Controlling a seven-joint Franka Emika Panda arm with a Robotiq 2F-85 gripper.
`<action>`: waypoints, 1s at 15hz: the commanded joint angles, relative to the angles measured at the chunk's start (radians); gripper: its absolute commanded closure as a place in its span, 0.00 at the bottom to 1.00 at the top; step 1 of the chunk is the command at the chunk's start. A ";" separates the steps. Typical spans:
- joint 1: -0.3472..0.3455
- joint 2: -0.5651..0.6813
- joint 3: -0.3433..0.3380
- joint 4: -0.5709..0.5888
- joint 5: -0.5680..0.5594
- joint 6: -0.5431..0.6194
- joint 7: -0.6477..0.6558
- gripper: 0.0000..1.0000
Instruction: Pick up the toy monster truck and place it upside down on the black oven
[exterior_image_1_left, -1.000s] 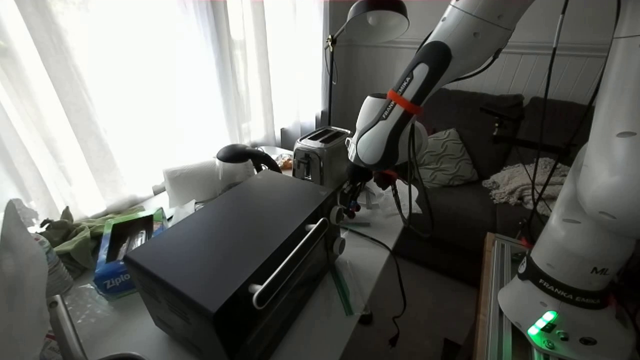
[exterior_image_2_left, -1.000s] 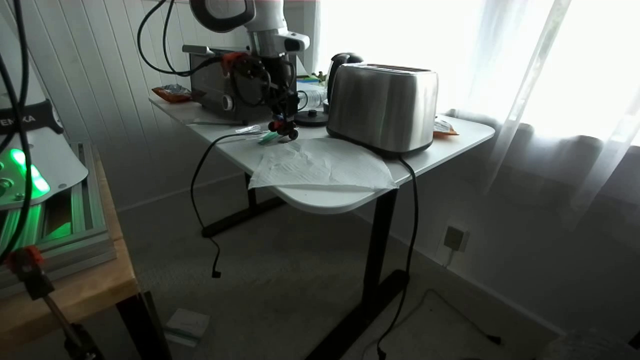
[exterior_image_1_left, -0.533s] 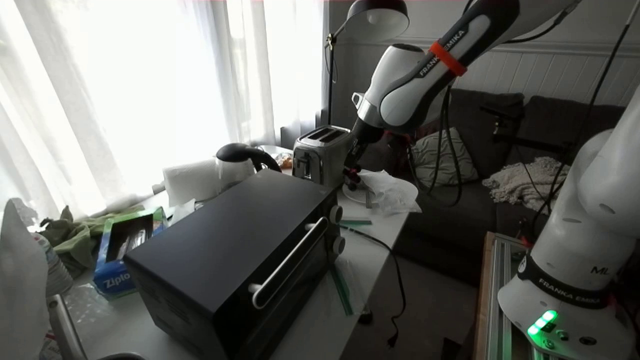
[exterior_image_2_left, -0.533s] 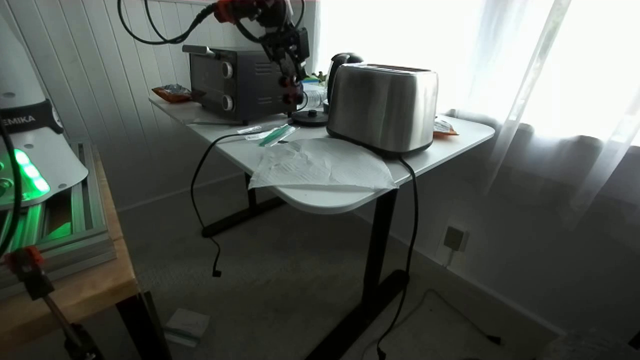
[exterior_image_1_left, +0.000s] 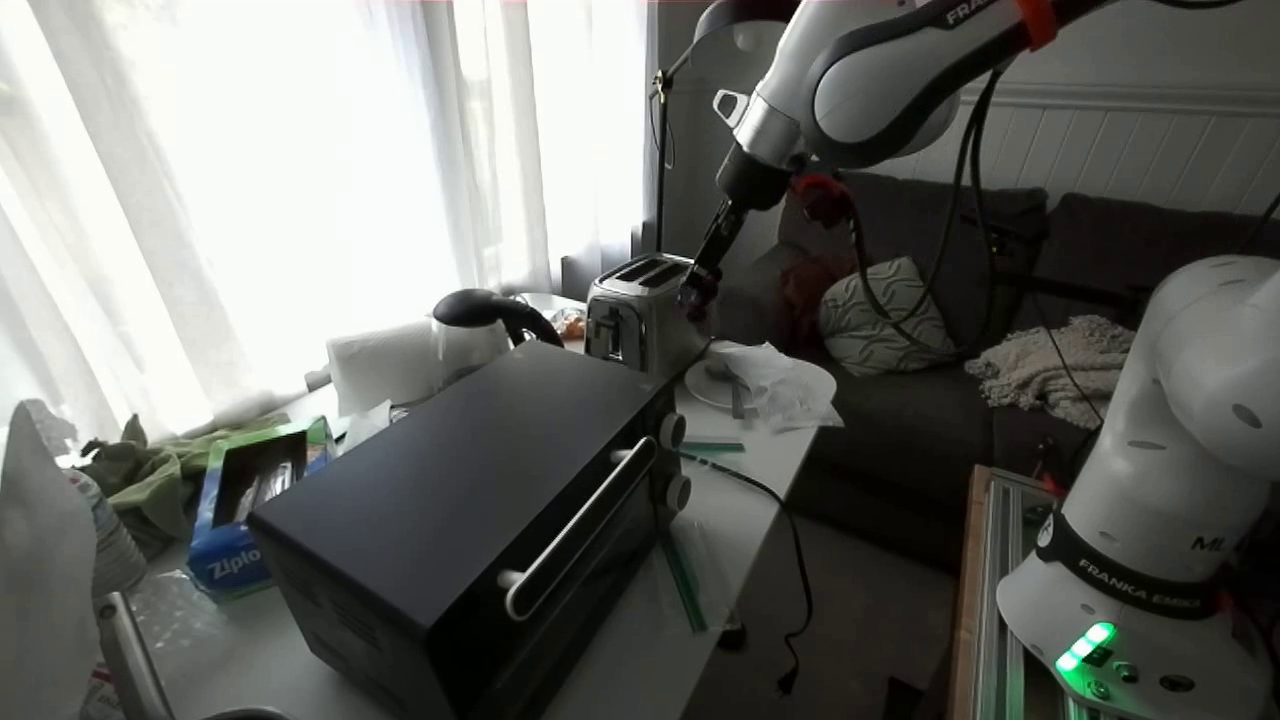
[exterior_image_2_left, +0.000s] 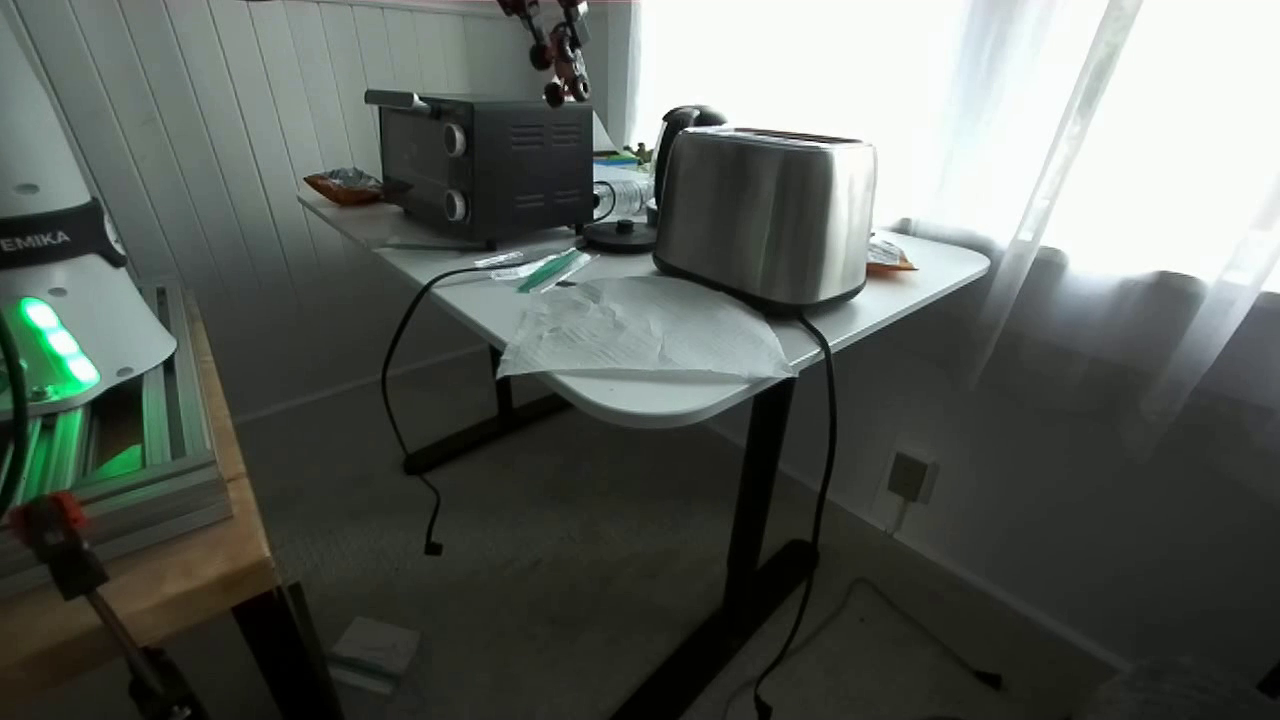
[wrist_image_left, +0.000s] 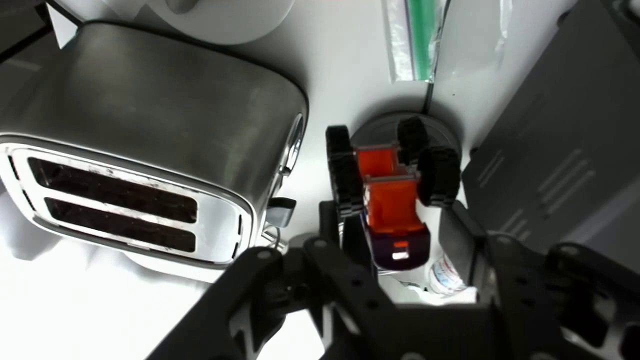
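The toy monster truck (wrist_image_left: 393, 205) is orange-red and dark with chunky black wheels. My gripper (wrist_image_left: 395, 227) is shut on it, one finger on each side, in the wrist view. The truck hangs from the fingers well above the table. It also shows in both exterior views (exterior_image_1_left: 698, 292) (exterior_image_2_left: 563, 62). The gripper's dark fingers (exterior_image_1_left: 712, 258) point down at a slant in an exterior view. The black oven (exterior_image_1_left: 470, 470) has a flat bare top and a silver bar handle. It also shows in the other views (exterior_image_2_left: 530, 165) (wrist_image_left: 565, 145), to one side of the truck.
A silver toaster (exterior_image_1_left: 640, 310) stands close behind the oven, and also shows elsewhere (exterior_image_2_left: 765, 215) (wrist_image_left: 160, 90). A kettle (exterior_image_1_left: 480, 310) and a Ziploc box (exterior_image_1_left: 240, 540) stand beside the oven. A white plate (exterior_image_1_left: 810, 375) with a plastic bag lies at the table end.
My gripper has risen from just above the table, carrying the truck up. It is now about as high as the toaster or higher. The oven and toaster have not moved.
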 joint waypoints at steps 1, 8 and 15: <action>0.069 -0.141 0.008 0.008 -0.032 -0.173 -0.039 0.72; 0.251 -0.187 0.055 0.139 0.002 -0.464 -0.134 0.72; 0.394 -0.058 0.100 0.270 0.023 -0.561 -0.285 0.72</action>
